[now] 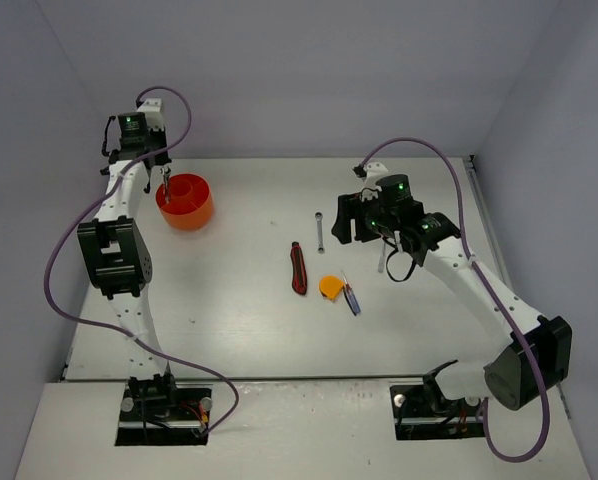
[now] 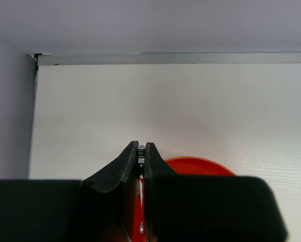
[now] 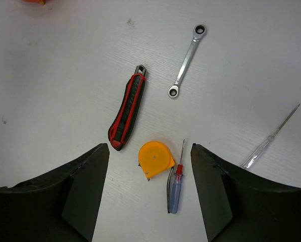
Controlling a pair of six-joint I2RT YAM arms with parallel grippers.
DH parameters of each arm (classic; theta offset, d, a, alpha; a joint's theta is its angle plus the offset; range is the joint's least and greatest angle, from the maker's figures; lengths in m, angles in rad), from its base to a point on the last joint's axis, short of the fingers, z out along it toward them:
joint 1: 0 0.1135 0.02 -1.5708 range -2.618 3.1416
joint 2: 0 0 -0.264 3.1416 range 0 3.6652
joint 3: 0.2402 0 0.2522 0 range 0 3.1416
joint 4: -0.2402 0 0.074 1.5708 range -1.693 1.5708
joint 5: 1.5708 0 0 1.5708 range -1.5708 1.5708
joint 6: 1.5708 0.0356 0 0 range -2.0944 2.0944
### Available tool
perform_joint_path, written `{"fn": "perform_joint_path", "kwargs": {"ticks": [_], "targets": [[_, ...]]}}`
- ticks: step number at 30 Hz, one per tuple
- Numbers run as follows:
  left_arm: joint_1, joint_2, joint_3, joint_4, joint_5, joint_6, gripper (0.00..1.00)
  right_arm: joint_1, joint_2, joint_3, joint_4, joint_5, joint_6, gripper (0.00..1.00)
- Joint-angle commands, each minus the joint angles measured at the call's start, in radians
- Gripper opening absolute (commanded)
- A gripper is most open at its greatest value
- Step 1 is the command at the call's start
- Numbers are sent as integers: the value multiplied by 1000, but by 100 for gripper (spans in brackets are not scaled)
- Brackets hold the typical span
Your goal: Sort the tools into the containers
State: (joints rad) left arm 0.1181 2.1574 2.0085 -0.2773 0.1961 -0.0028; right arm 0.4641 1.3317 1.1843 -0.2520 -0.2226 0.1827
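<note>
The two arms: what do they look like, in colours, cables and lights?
Both the left arm and the right arm have white links and bulky black joint housings. A purple cable loops along each one. A small green light glows near each wrist. The fingers are black and tapered.

Robot lab test cell. Two arms, left (image 1: 114,250) and right (image 1: 479,290), are bolted at the near edge of a plain white bench (image 1: 239,330). Bare grey walls (image 1: 309,70) box it in. Purple cables (image 1: 54,270) loop loose, and status lights (image 1: 129,122) glow green. A few tools (image 1: 298,268) and a tub (image 1: 185,200) sit on the bench.
</note>
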Motion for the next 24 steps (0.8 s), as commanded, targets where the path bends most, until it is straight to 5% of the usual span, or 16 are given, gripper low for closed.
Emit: {"fn": "perform_joint_path", "kwargs": {"ticks": [1, 12, 16, 20, 24], "targets": [[2, -41, 2, 82, 29, -38, 2, -5, 6, 47, 34, 14, 7, 64], [9, -87, -85, 51, -17, -34, 17, -38, 15, 23, 34, 133, 46, 64], [11, -120, -69, 27, -20, -46, 34, -56, 15, 25, 33, 189, 47, 64], [9, -189, -31, -16, -49, -88, 60, -105, 38, 55, 20, 258, 59, 63], [5, -292, -2, -109, -84, -198, 71, -205, 143, 132, -39, 277, 78, 60]]}}
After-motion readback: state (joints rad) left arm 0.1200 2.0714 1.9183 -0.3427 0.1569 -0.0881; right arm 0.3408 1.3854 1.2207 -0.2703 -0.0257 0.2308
